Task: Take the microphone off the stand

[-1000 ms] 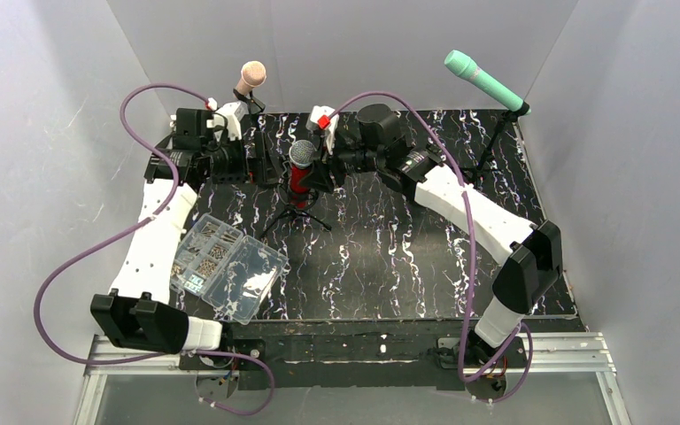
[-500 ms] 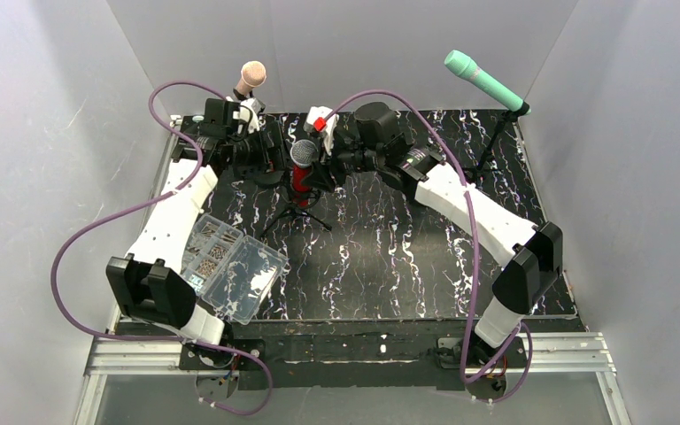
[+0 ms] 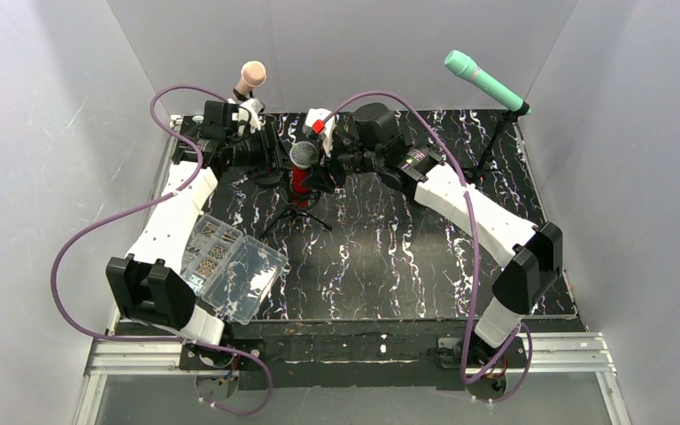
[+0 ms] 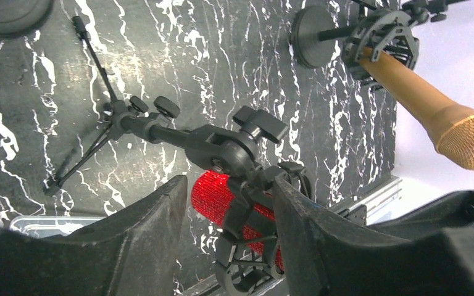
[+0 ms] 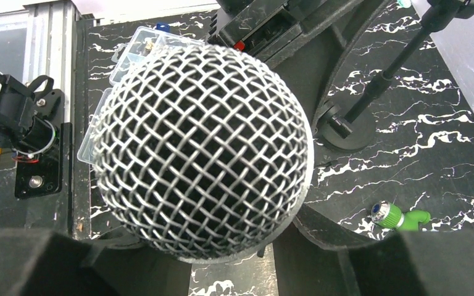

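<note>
A red microphone (image 3: 299, 180) with a silver mesh head (image 3: 302, 154) stands in the clip of a small black tripod stand (image 3: 294, 212) at mid-table. My right gripper (image 3: 321, 166) is shut on the microphone from the right. The mesh head (image 5: 200, 148) fills the right wrist view above the right gripper (image 5: 231, 259). From the left, my left gripper (image 3: 276, 159) has closed round the stand's clip (image 4: 247, 203). In the left wrist view the red body (image 4: 213, 194) and clip sit between the fingers of the left gripper (image 4: 231, 216). One finger (image 4: 308, 234) presses the clip.
A tan microphone (image 3: 251, 75) stands on its stand at the back left, close behind the left gripper. A teal microphone (image 3: 482, 80) is on a tall stand at the back right. A clear box of screws (image 3: 227, 266) lies at the front left. A small green object (image 5: 395, 216) lies on the mat.
The left arm swung right to the red microphone's stand, and its jaws narrowed round the clip. The right gripper kept its hold and hardly moved.
</note>
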`<state>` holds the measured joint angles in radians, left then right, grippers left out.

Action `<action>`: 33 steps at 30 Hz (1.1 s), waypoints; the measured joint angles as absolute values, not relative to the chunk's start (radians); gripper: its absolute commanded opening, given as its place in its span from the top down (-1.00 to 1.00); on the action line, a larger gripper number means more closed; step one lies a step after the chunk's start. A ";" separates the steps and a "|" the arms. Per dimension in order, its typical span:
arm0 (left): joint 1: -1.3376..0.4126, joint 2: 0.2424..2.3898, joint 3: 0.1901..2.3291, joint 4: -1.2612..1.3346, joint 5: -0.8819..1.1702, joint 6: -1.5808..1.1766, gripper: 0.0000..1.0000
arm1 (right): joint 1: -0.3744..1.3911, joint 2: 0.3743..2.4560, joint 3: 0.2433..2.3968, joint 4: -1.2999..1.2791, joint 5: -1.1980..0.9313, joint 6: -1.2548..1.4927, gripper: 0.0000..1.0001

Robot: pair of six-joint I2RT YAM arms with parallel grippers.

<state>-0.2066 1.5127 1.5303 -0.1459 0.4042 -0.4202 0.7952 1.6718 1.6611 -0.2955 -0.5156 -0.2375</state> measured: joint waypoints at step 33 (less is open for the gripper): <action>-0.200 1.464 1.433 -0.068 0.461 -0.442 1.00 | 0.799 1.671 1.693 -0.340 -0.448 -0.258 0.97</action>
<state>-0.2005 1.4639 1.4330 -0.0681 0.4606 -0.4419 0.7986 1.6711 1.6932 -0.3401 -0.4480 -0.2577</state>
